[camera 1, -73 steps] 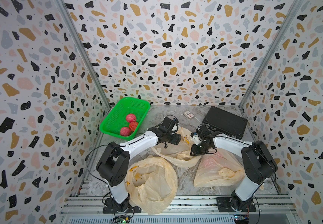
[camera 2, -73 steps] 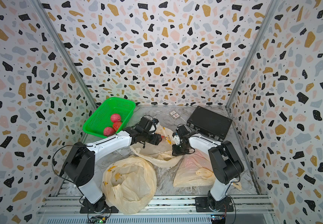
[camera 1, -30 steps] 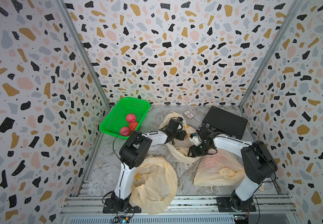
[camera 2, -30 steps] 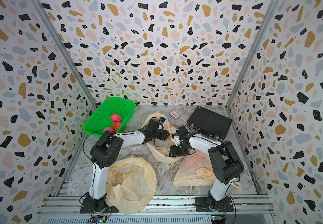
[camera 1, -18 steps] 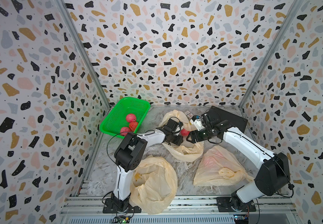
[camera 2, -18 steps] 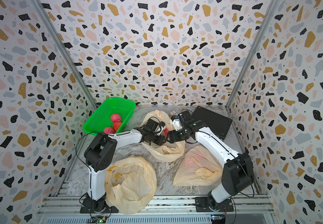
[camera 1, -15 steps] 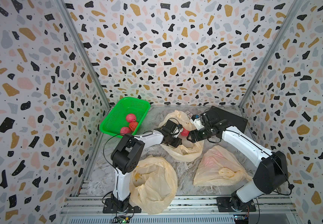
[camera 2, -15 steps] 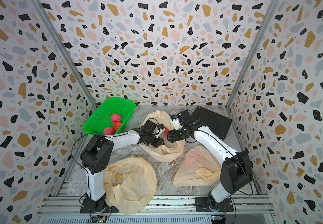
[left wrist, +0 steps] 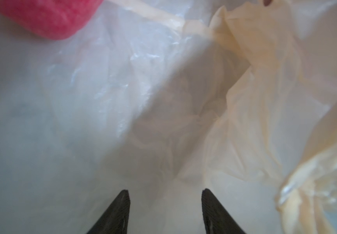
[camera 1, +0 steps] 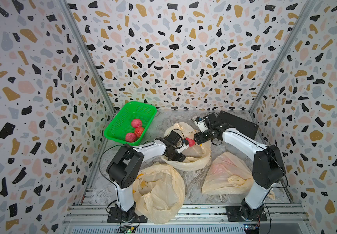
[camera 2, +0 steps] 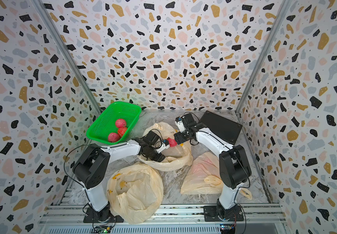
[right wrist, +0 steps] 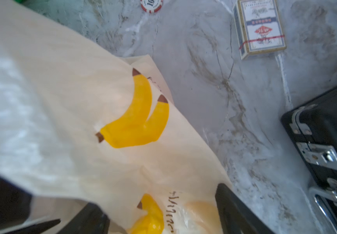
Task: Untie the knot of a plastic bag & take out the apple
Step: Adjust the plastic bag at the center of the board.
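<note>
The cream plastic bag (camera 1: 185, 162) with banana prints lies mid-table, its mouth standing open; its knot is out of view. A red apple (camera 1: 191, 142) (camera 2: 172, 142) shows at the bag's mouth between the two grippers, and blurred at the edge of the left wrist view (left wrist: 42, 18). My left gripper (camera 1: 174, 157) (left wrist: 164, 191) reaches inside the bag, open, with only film ahead of it. At the bag's far rim my right gripper (camera 1: 198, 139) (right wrist: 156, 195) stands open, printed bag film lying between its fingers. Neither gripper's jaws close round the apple.
A green basket (camera 1: 141, 103) holding three red fruits stands at the back left. Two more cream bags lie at the front (camera 1: 159, 192) and right (camera 1: 226, 176). A black case (camera 1: 238, 125) sits at the back right, with a card deck (right wrist: 260, 28) and a poker chip (right wrist: 151, 5) nearby.
Over the last second my right gripper rose from the bag's near side to its far rim, the bag's mouth came up, and the apple came into view. Since half a second ago both arms and the bag have moved.
</note>
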Tool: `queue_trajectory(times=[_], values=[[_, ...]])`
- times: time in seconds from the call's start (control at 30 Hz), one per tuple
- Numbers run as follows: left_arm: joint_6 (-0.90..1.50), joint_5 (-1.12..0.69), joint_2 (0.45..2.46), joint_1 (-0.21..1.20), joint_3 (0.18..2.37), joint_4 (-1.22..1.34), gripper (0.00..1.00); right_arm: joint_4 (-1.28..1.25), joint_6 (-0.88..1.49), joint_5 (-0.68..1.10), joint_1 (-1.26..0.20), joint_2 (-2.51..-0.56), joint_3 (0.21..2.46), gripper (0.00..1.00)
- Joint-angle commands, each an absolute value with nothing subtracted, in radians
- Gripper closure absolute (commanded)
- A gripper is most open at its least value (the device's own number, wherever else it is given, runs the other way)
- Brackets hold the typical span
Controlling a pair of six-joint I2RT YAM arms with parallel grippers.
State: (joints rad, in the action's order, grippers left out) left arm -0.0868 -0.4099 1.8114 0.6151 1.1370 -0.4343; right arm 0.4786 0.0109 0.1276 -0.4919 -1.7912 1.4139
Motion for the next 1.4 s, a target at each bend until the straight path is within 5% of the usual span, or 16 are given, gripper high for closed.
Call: queue_trajectory(times=[0.0,0.37,0.47,0.63,0.77,0.97,1.37], values=[[-0.124,-0.449,1.758,0.593,1.107,-0.448,0.42,0.457,0.000,0.142,-0.486,-1.848,1.423,0.23],[-0.164,-0.473,1.708,0.587,1.034,-0.414,0.40,0.342,0.092,0.083,-0.455,-1.927,1.395,0.62],[-0.134,-0.454,1.688,0.585,1.016,-0.376,0.20,0.359,0.132,0.103,-0.455,-1.946,1.386,0.76],[-0.035,-0.469,1.645,0.577,1.003,-0.249,0.11,0.312,0.201,0.151,-0.458,-1.957,1.301,0.91],[0.096,-0.472,1.605,0.577,0.968,-0.067,0.00,0.276,0.229,0.152,-0.469,-1.940,1.240,0.95],[0.228,-0.468,1.630,0.598,0.931,0.069,0.01,0.259,0.247,0.136,-0.483,-1.898,1.207,0.99],[0.193,-0.123,1.711,0.617,0.972,0.148,0.01,0.256,0.248,0.106,-0.558,-1.759,1.111,1.00]])
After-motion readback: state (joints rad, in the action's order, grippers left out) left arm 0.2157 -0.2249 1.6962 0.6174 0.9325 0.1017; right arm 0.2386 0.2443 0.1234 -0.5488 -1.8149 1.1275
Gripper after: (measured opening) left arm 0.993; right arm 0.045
